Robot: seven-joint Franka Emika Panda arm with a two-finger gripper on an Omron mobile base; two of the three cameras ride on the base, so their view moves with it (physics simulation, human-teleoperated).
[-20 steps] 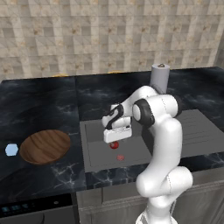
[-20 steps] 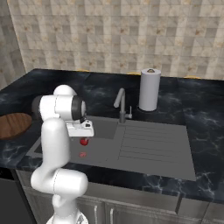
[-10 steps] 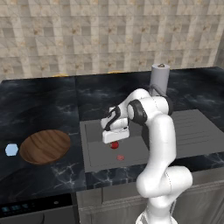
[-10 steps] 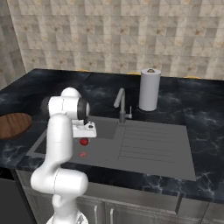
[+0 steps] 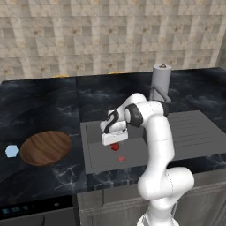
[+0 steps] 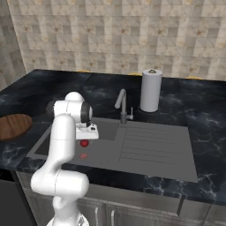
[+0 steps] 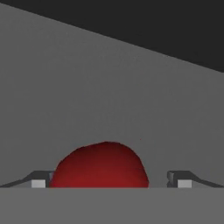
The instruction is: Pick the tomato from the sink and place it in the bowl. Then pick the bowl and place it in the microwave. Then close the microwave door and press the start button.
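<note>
The tomato (image 5: 115, 147) (image 6: 84, 143), a small glossy red ball, lies on the floor of the grey sink (image 5: 97, 156) (image 6: 145, 154) near its left end. My gripper (image 5: 114, 142) (image 6: 84, 139) hangs straight down right over it, open. In the hand view the tomato (image 7: 101, 166) sits between the two fingertips (image 7: 39, 182), close to the left one and with a gap to the right one. The wooden bowl (image 5: 45, 147) (image 6: 13, 126) stands empty on the black counter left of the sink. The microwave and its door are out of view.
A flat reddish drain spot (image 5: 121, 158) (image 6: 83, 156) lies just in front of the tomato. The faucet (image 6: 122, 106) and a paper towel roll (image 5: 161, 81) (image 6: 150, 90) stand behind the sink. A small pale blue object (image 5: 12, 151) sits left of the bowl.
The hand has come down a little closer onto the tomato while the arm's elbow swung back. The jaws stayed open and the tomato has not moved.
</note>
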